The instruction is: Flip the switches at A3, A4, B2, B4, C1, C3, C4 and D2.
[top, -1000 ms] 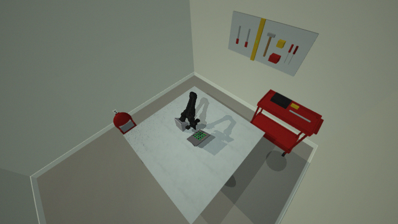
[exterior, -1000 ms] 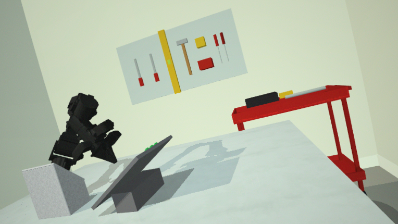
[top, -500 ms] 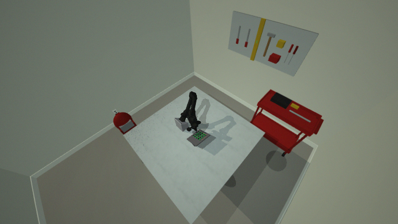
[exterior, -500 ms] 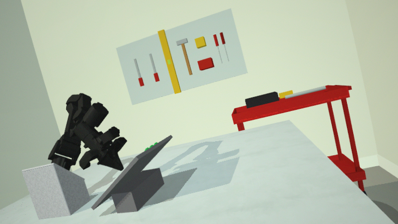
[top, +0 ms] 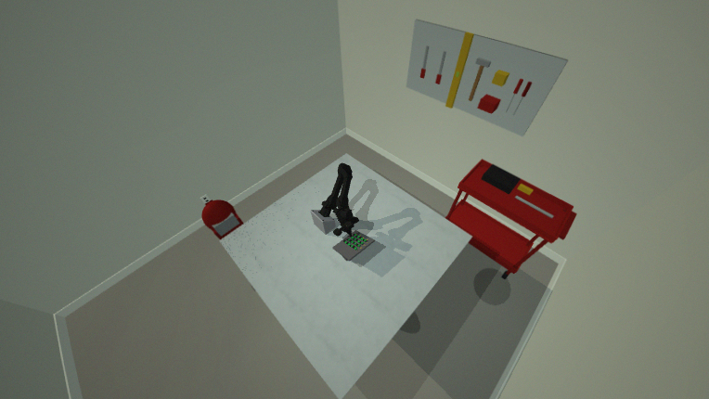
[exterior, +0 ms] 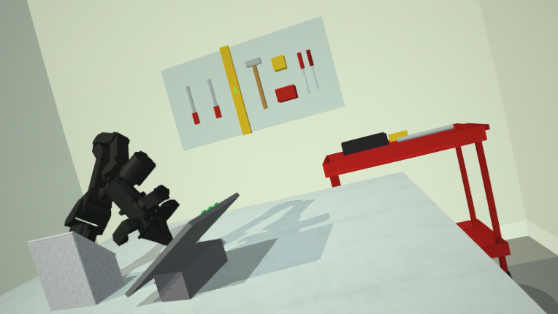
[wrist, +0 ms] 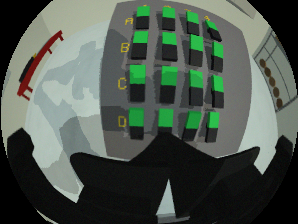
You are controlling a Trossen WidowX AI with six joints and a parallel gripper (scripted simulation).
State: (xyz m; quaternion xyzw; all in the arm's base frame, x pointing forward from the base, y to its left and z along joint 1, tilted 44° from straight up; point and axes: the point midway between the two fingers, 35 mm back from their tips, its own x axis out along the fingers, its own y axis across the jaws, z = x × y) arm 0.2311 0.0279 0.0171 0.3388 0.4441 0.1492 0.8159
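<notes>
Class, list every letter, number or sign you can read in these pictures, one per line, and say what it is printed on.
"A" – switch panel, left margin, top row
"B" – same margin, second row
"C" – same margin, third row
"D" – same margin, bottom row
Column numbers along the panel's top edge: too blurred to read.
Wall tool board and red cart: no text.

Green-and-black switches, grey panel
</notes>
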